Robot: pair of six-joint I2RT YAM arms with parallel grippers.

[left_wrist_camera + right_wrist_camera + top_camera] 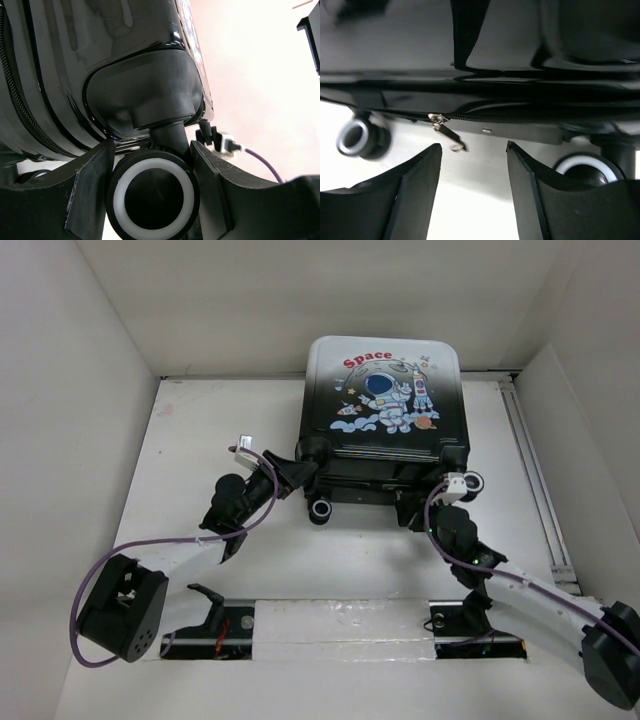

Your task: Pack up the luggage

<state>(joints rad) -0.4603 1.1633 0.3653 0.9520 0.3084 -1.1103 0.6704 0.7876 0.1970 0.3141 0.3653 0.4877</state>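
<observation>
Left tool [151, 145] grips a luggage [385, 390] wheel [152, 197]; right tool [473, 146] gapes near the zipper pull [447, 136].

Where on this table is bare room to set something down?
Free: table left of the luggage; the strip between it and the rail; the patch between left arm and right arm. Crowded: the luggage's near edge, at left fingers and right fingers.
</observation>
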